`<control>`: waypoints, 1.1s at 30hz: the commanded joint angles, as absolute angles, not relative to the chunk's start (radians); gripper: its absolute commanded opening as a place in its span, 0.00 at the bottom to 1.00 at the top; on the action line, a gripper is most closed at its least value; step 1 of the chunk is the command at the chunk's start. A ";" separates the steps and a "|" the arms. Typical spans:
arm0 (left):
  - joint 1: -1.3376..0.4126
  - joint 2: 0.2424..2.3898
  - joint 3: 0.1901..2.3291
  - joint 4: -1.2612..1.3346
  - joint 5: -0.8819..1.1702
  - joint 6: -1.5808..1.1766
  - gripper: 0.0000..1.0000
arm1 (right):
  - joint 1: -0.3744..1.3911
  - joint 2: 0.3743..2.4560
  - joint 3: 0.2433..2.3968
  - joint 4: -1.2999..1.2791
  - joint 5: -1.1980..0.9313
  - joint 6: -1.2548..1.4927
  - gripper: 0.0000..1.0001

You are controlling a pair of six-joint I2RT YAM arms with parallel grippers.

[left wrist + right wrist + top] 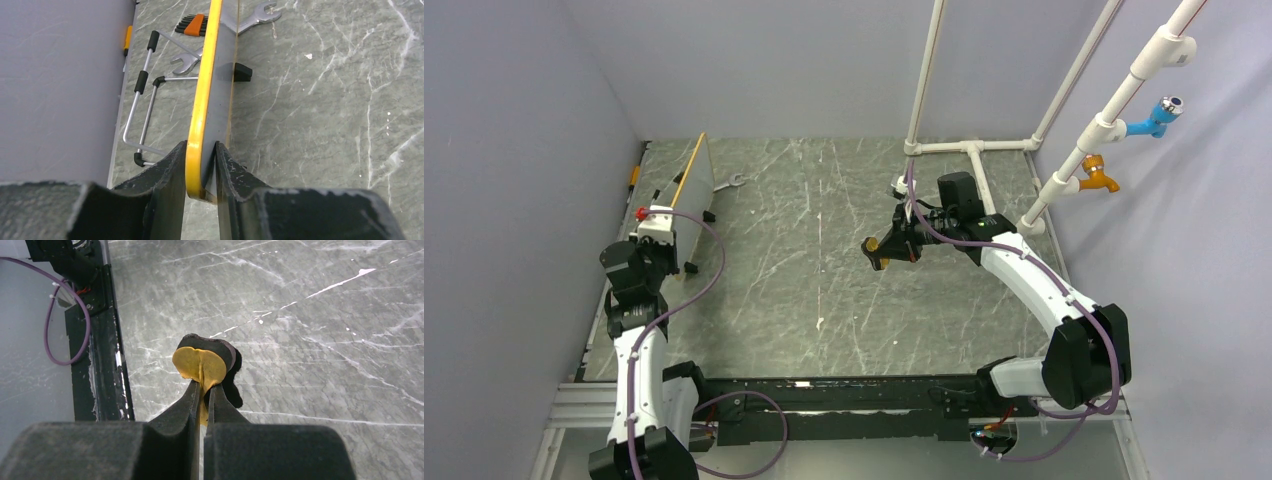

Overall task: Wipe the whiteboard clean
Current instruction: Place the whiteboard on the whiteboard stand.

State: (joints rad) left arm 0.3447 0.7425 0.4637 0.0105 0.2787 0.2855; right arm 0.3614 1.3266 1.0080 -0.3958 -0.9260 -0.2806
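The whiteboard (692,190) stands upright on its long edge at the far left, close to the wall. In the left wrist view it is edge-on: a yellow frame (202,100) and a grey-looking face, with no writing visible. My left gripper (201,147) straddles its near end, one finger against the frame and the other against the face. In the top view that gripper (674,222) sits at the board's near part. My right gripper (202,387) is shut on a yellow-orange eraser with a black felt pad (202,360), held above the table's middle (876,250), well apart from the board.
Behind the board lie a wrench (257,12), an orange hex-key holder (194,24) and a bent metal rod with black sleeves (142,100). A black foot (242,72) sticks out from the board. White pipes (974,147) with blue (1159,115) and orange (1099,178) taps stand far right.
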 commanded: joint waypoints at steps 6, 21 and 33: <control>0.360 0.730 0.469 0.030 0.190 0.248 0.37 | 0.359 1.299 1.009 -0.370 -0.963 -0.296 0.00; 0.401 0.762 0.475 0.051 0.172 0.189 0.45 | 0.361 1.301 1.011 -0.373 -0.962 -0.301 0.00; 0.444 0.814 0.489 0.087 0.190 0.134 0.49 | 0.360 1.302 1.012 -0.378 -0.962 -0.305 0.00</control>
